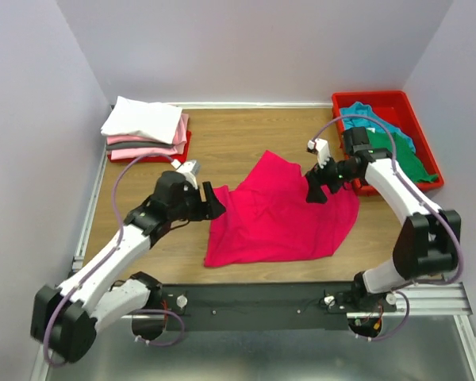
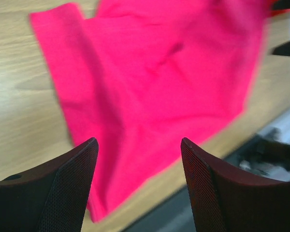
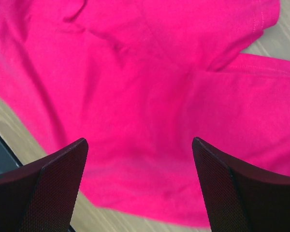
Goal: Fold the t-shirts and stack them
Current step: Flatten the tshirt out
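Top external view: a crumpled crimson-pink cloth t-shirt (image 1: 282, 214) lies on the wooden table (image 1: 230, 143); left fingers (image 2: 63, 193) and right fingers (image 3: 232, 193) at its edges, wide, empty.

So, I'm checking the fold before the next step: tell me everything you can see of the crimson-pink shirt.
The crimson-pink t-shirt is soft, plain cloth, lying rumpled and partly doubled over on the wooden table between the arms, one corner pointing to the far side. No label shows. The left gripper and right gripper hang open by its left and right sides; neither holds it.
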You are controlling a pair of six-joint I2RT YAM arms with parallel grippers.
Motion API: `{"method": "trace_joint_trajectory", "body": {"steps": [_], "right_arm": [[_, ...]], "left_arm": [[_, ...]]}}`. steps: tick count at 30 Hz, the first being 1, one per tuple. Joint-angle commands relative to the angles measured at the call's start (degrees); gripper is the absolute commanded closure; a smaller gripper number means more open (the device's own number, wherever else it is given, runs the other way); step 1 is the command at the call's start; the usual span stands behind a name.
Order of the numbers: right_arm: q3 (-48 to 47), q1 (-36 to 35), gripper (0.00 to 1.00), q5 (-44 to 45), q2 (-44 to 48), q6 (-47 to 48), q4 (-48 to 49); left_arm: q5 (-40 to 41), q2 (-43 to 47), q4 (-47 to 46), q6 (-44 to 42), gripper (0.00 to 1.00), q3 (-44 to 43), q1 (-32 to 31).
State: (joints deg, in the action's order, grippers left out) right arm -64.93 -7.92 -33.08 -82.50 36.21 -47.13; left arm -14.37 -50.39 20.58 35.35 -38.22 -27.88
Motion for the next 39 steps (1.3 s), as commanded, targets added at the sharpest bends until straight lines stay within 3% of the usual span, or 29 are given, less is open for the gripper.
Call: {"method": "trace_joint_trajectory", "body": {"steps": [1,6,15,22,28,31,35,36,38,39], "right_arm": [[-5.73,0.01,0.07,-3.57,-7.4,-7.11,3.63],[-14.95,0.1,0.11,-1.2,-18.21,-10.36,4.42],[-28.04,0.01,0.17,4.08,-36.22,-16.78,6.79],[-31.66,-0.16,0.25,3.46,-43.09,-18.89,6.79],[-31.93,-0.87,0.34,0.39,-44.06,-19.59,6.7],[-32.54,-1.3,0.42,-0.14,-44.41,-20.03,6.62],[-32.9,-1.48,0.57,-0.4,-44.59,-20.12,6.62],[-33.33,-1.48,0.69,-0.58,-44.33,-19.86,6.44],[-34.04,-1.48,0.82,-0.67,-43.72,-19.6,6.35],[-34.82,-1.57,0.92,-0.58,-43.19,-19.51,6.27]], "left_arm": [[6.98,-10.85,-9.4,-4.06,0.24,-1.42,0.81],[8.83,-20.6,-16.52,-4.77,0.24,-2.91,3.35],[9.98,-31.33,-17.68,-6.96,0.26,-5.02,5.2],[9.36,-37.32,-18.21,-7.05,0.3,-8.45,5.2],[7.34,-44.52,-18.29,-7.49,0.39,-11.35,5.2],[6.11,-47.86,-18.56,-7.58,0.47,-13.02,5.2],[5.67,-49.8,-18.82,-7.67,0.68,-13.99,5.2],[5.58,-49.8,-18.73,-7.84,0.8,-14.43,5.2],[6.11,-48.93,-18.73,-7.84,0.89,-14.78,5.29],[7.24,-47.27,-18.12,-8.1,0.99,-15.22,5.29]]}}
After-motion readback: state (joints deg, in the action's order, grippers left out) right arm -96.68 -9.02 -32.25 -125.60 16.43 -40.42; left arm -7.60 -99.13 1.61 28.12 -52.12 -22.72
